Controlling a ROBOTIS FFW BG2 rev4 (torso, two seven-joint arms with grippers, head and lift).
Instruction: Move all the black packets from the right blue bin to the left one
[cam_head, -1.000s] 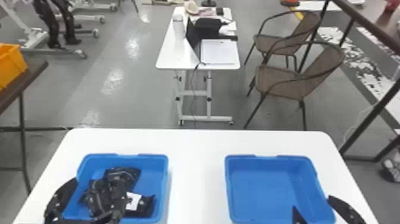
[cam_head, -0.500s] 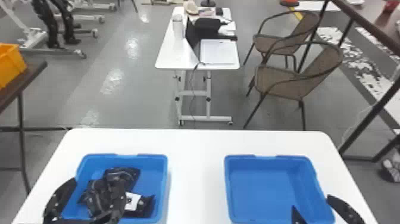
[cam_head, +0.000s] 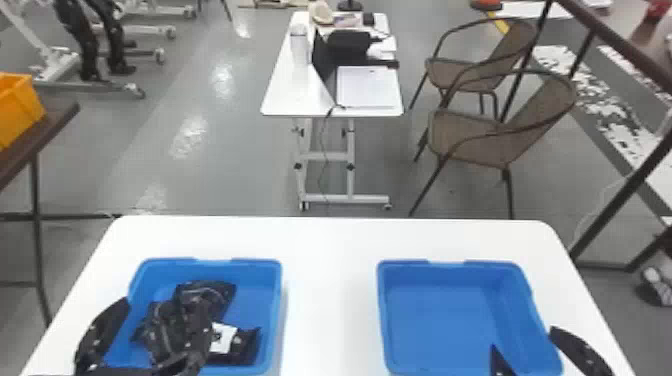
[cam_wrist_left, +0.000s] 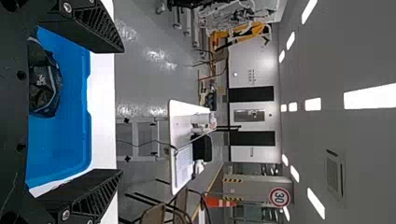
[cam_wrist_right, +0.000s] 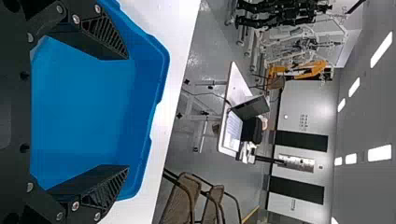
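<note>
The left gripper (cam_wrist_left: 122, 110) and right gripper (cam_wrist_right: 127, 113) are spread at the left bin (cam_head: 250, 265) and right bin (cam_head: 440, 300). Black packets (cam_head: 205, 295) seem all moved; lift straight up, snagging none.

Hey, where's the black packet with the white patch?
In the head view, the packet with the white patch is in the left blue bin, just right of the other black packets and near the bin's right wall.

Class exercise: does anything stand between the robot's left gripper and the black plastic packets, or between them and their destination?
Nothing visible stands between the left gripper and the black plastic packets. They already lie in their destination, the left blue plastic bin.
</note>
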